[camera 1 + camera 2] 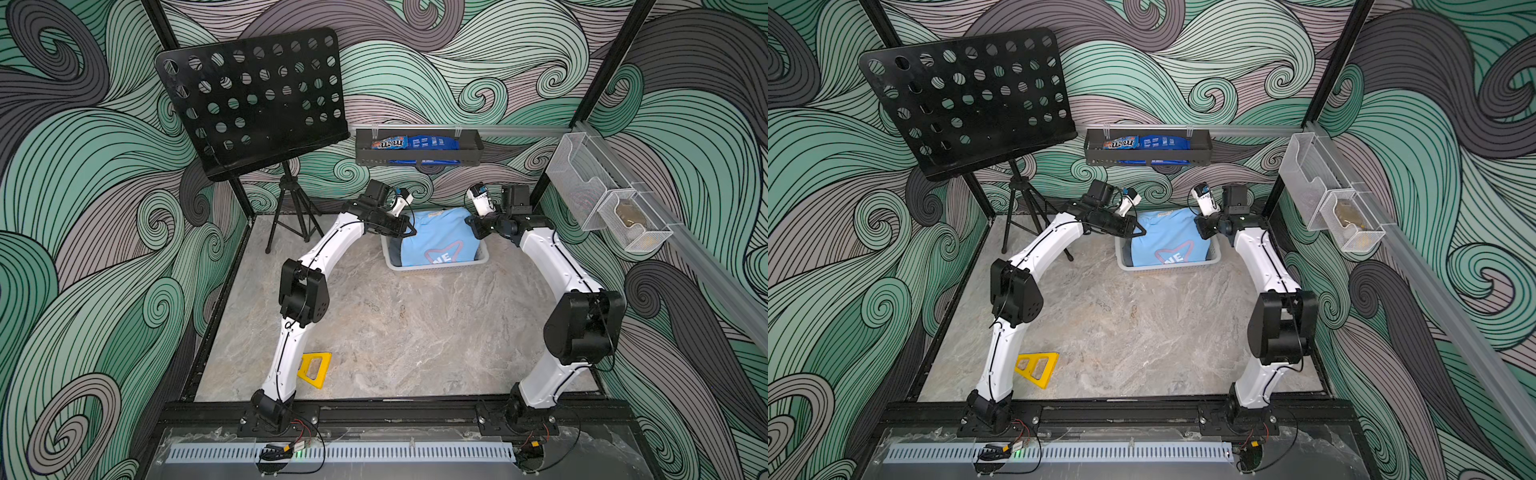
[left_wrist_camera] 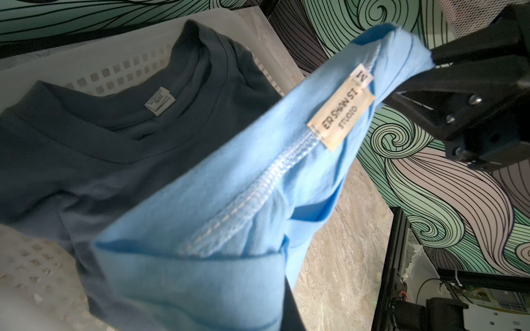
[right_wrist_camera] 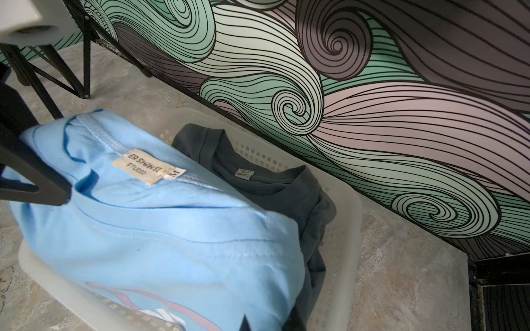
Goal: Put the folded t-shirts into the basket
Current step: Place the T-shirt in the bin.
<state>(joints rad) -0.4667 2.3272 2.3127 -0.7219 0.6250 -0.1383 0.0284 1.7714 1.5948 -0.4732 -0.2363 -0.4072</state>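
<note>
The white basket [image 1: 436, 267] [image 1: 1167, 267] stands at the back of the table. A slate grey t-shirt [image 2: 100, 143] [image 3: 272, 189] lies inside it against the perforated wall [image 2: 86, 68]. A light blue t-shirt [image 1: 436, 237] [image 1: 1167, 237] with white letters is stretched over the basket. Its collar end is lifted and its printed end sags toward the near rim [image 3: 43, 266]. My left gripper [image 1: 409, 230] [image 3: 51, 189] is shut on the shirt's left edge. My right gripper [image 1: 473, 226] [image 2: 430, 63] is shut on its right edge. No other folded t-shirts are in view.
A black music stand [image 1: 253, 99] on a tripod stands at the back left. A dark shelf tray [image 1: 419, 156] with blue packets hangs on the back wall above the basket. Wire mesh bins [image 1: 602, 199] hang on the right wall. A yellow triangular piece [image 1: 313, 368] lies by the left arm's base.
</note>
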